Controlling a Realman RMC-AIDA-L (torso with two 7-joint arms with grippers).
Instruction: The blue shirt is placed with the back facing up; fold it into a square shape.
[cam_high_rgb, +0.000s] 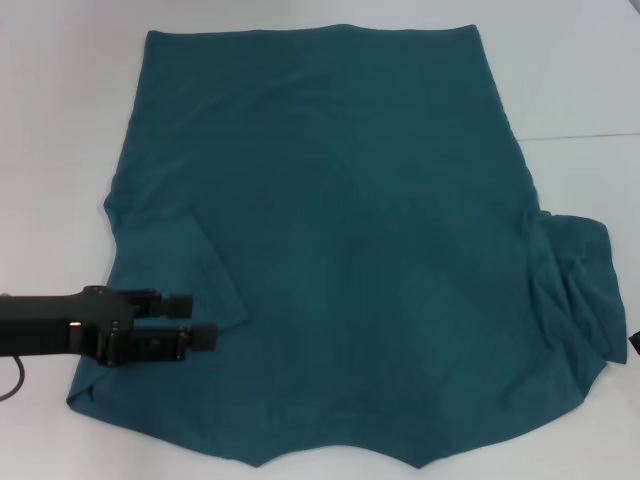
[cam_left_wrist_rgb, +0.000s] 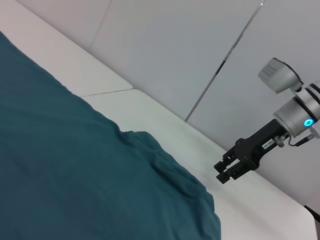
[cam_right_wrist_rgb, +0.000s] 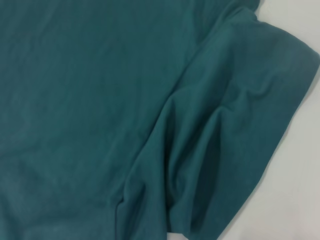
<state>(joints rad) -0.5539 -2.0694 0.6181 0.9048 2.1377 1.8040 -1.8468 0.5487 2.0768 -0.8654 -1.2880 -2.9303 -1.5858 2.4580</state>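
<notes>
The left gripper's (cam_high_rgb: 205, 337) jaws look open with no cloth between them, as far as the head view lets me judge. It sits low over the blue shirt (cam_high_rgb: 340, 230), next to the left sleeve (cam_high_rgb: 205, 270), which lies folded inward across the body of the shirt. The shirt is spread plain side up on the white table (cam_high_rgb: 570, 90), hem at the far edge and neck opening toward the robot. The right sleeve (cam_high_rgb: 580, 285) is bunched and rumpled, sticking out past the side seam (the right wrist view shows its deep creases close up). The right gripper (cam_left_wrist_rgb: 229, 171) hangs in the air above the right sleeve, at the shirt's right edge; whether its jaws are wide or narrow I cannot tell.
</notes>
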